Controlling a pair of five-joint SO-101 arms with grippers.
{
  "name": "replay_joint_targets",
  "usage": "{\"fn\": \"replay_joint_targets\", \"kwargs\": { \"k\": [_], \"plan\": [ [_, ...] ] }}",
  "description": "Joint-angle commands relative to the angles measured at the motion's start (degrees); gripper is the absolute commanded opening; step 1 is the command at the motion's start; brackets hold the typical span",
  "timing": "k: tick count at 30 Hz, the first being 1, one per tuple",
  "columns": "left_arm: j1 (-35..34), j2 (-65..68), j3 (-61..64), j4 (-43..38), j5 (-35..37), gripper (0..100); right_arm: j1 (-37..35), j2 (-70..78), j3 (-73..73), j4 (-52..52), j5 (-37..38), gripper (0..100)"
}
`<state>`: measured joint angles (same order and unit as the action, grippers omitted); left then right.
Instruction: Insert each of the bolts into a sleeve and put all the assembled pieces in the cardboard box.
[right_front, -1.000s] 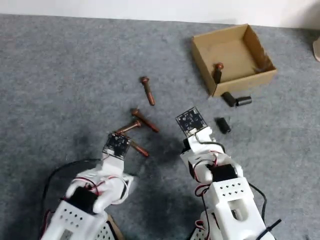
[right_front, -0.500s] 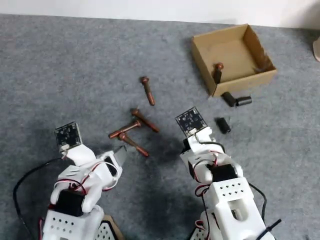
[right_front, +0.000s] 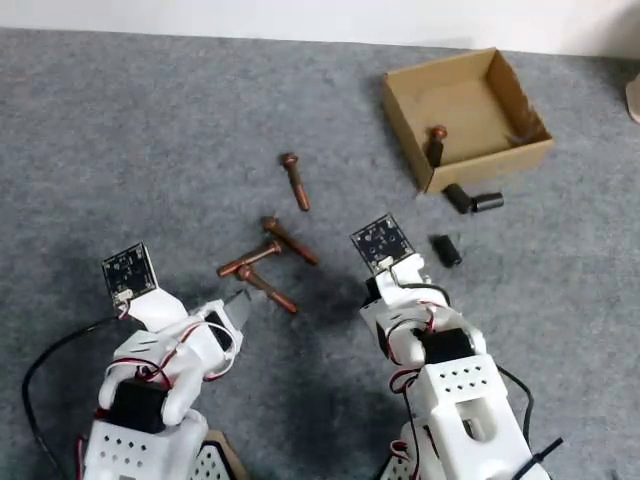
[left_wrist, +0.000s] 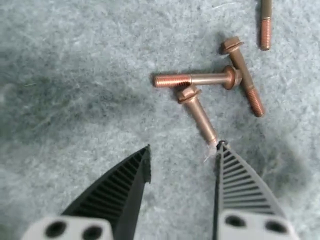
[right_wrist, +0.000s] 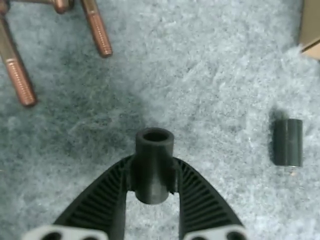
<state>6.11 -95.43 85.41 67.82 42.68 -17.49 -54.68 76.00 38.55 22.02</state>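
Three copper bolts lie crossed mid-table: one (left_wrist: 197, 79), one (left_wrist: 243, 75), and the nearest (left_wrist: 199, 114), whose threaded tip touches a fingertip of my open left gripper (left_wrist: 182, 150). A fourth bolt (right_front: 295, 182) lies farther off. In the high view the left gripper (right_front: 238, 308) sits just short of the nearest bolt (right_front: 268, 288). My right gripper (right_wrist: 152, 167) is shut on a black sleeve (right_wrist: 155, 142), held upright with its bore showing. Another sleeve (right_wrist: 288, 142) lies nearby. The cardboard box (right_front: 520, 100) at the back right holds one assembled piece (right_front: 436, 145).
Two loose black sleeves (right_front: 457, 197) (right_front: 488, 202) lie just in front of the box, and a third (right_front: 446, 250) lies beside the right arm (right_front: 420, 330). Grey carpet covers the table, with open room to the left and far left.
My left arm has swung: its wrist board moved left and the gripper now points right toward the nearest bolt. The right arm and the bolts have not moved.
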Motion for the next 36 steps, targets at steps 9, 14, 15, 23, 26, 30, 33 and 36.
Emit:
{"fn": "replay_joint_targets", "kwargs": {
  "k": [9,14,15,23,26,30,33,36],
  "plan": [
    [-0.22,36.44,-20.00,0.35,0.97,21,-0.57,-1.10,-0.31,-1.01,0.70,0.5],
    [-0.22,51.56,-30.64,-1.14,13.19,21,-0.48,-1.10,-0.22,-1.01,2.29,0.5],
    [-0.13,54.11,-32.22,-2.20,14.77,21,-0.40,-1.10,-0.22,-1.01,2.29,0.5],
    [0.75,67.38,-36.18,-10.81,23.03,21,-0.40,-1.10,-0.22,-1.01,2.55,0.5],
    [4.79,68.00,-36.00,-11.87,23.12,21,-0.40,-1.10,-0.22,-1.01,2.55,0.5],
    [10.77,68.53,-36.00,-13.27,23.21,21,-0.31,-1.10,-0.22,-1.01,2.55,0.5],
    [11.03,68.53,-35.91,-13.89,28.31,21,-0.31,-1.10,-0.22,-1.01,2.55,0.5],
    [9.98,68.53,-35.91,-13.89,33.32,21,-0.31,-1.10,-0.22,-1.01,2.55,0.5]
  ]
}}
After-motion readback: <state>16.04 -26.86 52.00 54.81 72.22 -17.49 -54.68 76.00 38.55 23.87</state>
